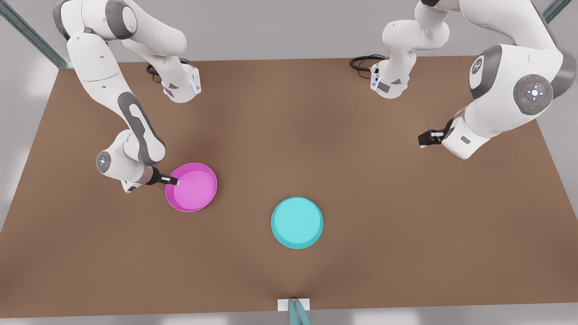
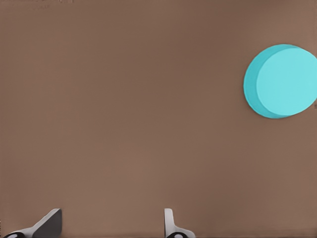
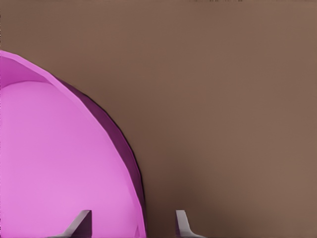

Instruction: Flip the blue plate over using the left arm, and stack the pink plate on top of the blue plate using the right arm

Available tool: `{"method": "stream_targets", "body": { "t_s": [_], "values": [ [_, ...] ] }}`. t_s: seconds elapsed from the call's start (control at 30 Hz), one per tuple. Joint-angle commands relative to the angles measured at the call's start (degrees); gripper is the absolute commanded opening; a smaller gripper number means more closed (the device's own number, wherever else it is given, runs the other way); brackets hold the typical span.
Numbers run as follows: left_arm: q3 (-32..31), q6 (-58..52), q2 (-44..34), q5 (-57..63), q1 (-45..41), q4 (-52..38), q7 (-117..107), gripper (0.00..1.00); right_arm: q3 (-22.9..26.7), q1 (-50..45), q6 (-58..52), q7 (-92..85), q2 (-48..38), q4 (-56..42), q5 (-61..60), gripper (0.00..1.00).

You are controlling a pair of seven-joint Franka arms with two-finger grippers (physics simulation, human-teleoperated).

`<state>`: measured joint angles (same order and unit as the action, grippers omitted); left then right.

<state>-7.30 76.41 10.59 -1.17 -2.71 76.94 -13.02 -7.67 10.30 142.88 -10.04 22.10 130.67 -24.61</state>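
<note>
Front view: round shallow magenta-pink plastic plate (image 1: 191,187) rests rim-up on the brown bench (image 1: 289,135), toward the front view's left. Round cyan-turquoise plastic plate (image 1: 297,222) lies near the bench's middle, closer to the near edge, well apart from the pink one; its flat base faces up, so it appears already turned over.

Right gripper (image 1: 174,181), on the arm at the front view's left, sits at the pink plate's rim on the side away from the blue plate. Right wrist view: the jaws stand apart, one finger over the plate's (image 3: 59,163) lighter inside, the other over bare bench outside the rim, the rim wall between them. Cannot tell whether either finger touches it.

Left gripper (image 1: 423,139), on the arm at the front view's right, hangs above bare bench, far from both plates. Left wrist view: jaws apart, holding nothing; blue plate (image 2: 282,81) seen far off.
</note>
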Motion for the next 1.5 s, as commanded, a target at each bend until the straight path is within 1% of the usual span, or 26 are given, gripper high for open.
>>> {"method": "stream_targets", "body": {
  "t_s": [0.0,0.03,0.1,0.13,0.17,0.2,0.33,0.47,0.53,0.63,0.67,0.77,0.8,0.87,1.03,1.1,1.27,1.33,1.4,1.47],
  "values": [
    [-0.08,-0.48,-0.05,0.03,-0.02,-0.04,10.82,1.0,-0.07,-0.02,0.03,0.37,-0.04,-0.07,0.35,0.51],
    [-0.08,-0.48,-0.05,0.03,-0.02,-0.12,10.73,1.0,0.02,-0.02,-0.06,0.29,-0.04,-0.16,0.35,0.47],
    [-0.08,-0.48,-0.22,0.03,-0.02,-0.12,10.73,1.0,0.02,-0.02,-0.15,0.2,-0.04,-0.24,0.35,0.35],
    [-0.08,-0.48,-0.22,0.03,-0.02,-0.12,10.73,1.0,0.02,-0.02,-0.15,0.2,-0.04,-0.33,0.35,0.31],
    [-0.08,-0.48,-0.22,0.03,-0.02,-0.12,10.73,1.0,0.02,-0.02,-0.76,-0.24,-0.04,-0.42,0.35,0.25],
    [-0.08,-0.48,-0.22,0.03,-0.02,-0.12,10.73,1.0,0.02,-0.02,-1.02,-0.33,-0.22,-0.51,0.35,0.21],
    [-0.08,-0.48,-0.22,0.03,-0.1,-0.12,10.73,1.0,-0.15,-0.98,-6.47,-0.24,-2.15,-3.23,0.35,0.21],
    [-0.08,-0.48,-0.05,0.03,-0.19,-0.12,10.73,1.0,-4.02,-0.9,-8.67,-0.59,-4.52,-5.61,-1.84,0.21],
    [-0.08,-0.48,-0.05,0.03,-0.19,-0.12,10.73,1.0,-4.63,-0.98,-11.83,-0.59,-5.23,-8.06,-2.9,0.21],
    [-0.08,-0.48,-0.05,0.03,-0.19,-0.12,10.73,1.0,-9.56,-1.86,-11.57,0.64,-5.14,-10.17,-6.94,0.21],
    [-0.08,-0.48,-0.05,0.03,-0.19,-0.12,10.73,1.0,-9.73,-3.53,-12.19,3.18,-4.53,-12.11,-7.3,0.21],
    [-0.08,-0.48,-0.05,-0.06,-0.19,-0.12,10.03,1.0,-9.82,-8.54,-11.92,11.44,-1.63,-15.71,-7.47,0.21],
    [-0.08,-0.48,-0.05,-0.06,-0.28,-0.12,9.06,1.0,-9.73,-11.79,-11.4,14.61,0.22,-17.82,-8.35,0.21],
    [-0.17,-0.48,-0.05,-0.06,-0.28,-0.12,9.06,1.0,-9.73,-14.69,-11.4,21.2,3.56,-23.18,-9.23,0.21],
    [-0.25,-0.65,-0.4,0.11,-1.07,-0.12,8.89,1.0,-9.73,-17.68,-11.04,28.76,12.0,-33.99,-9.05,0.21],
    [-0.17,-0.65,-0.4,0.2,-1.07,-0.12,8.89,1.0,-9.38,-20.14,-10.43,32.28,14.63,-37.33,-8.7,0.21],
    [-0.17,-0.65,-0.4,0.2,-1.07,-0.12,8.97,1.0,-9.12,-21.81,-10.34,33.25,19.29,-43.57,-8.18,0.21],
    [0.27,-0.56,-0.13,0.2,-0.98,-0.12,9.41,1.0,-4.72,-26.47,-10.34,33.33,22.19,-47.79,-8.18,0.21],
    [0.18,-0.56,-0.05,0.2,-0.98,-1.44,9.15,1.0,-3.76,-28.14,-10.34,33.33,23.42,-49.37,-8.18,0.21],
    [0.18,-1.36,0.04,0.2,-1.07,-1.53,9.15,1.0,-2.0,-31.21,-10.87,35.7,26.33,-53.86,-8.18,0.21]
  ]
}}
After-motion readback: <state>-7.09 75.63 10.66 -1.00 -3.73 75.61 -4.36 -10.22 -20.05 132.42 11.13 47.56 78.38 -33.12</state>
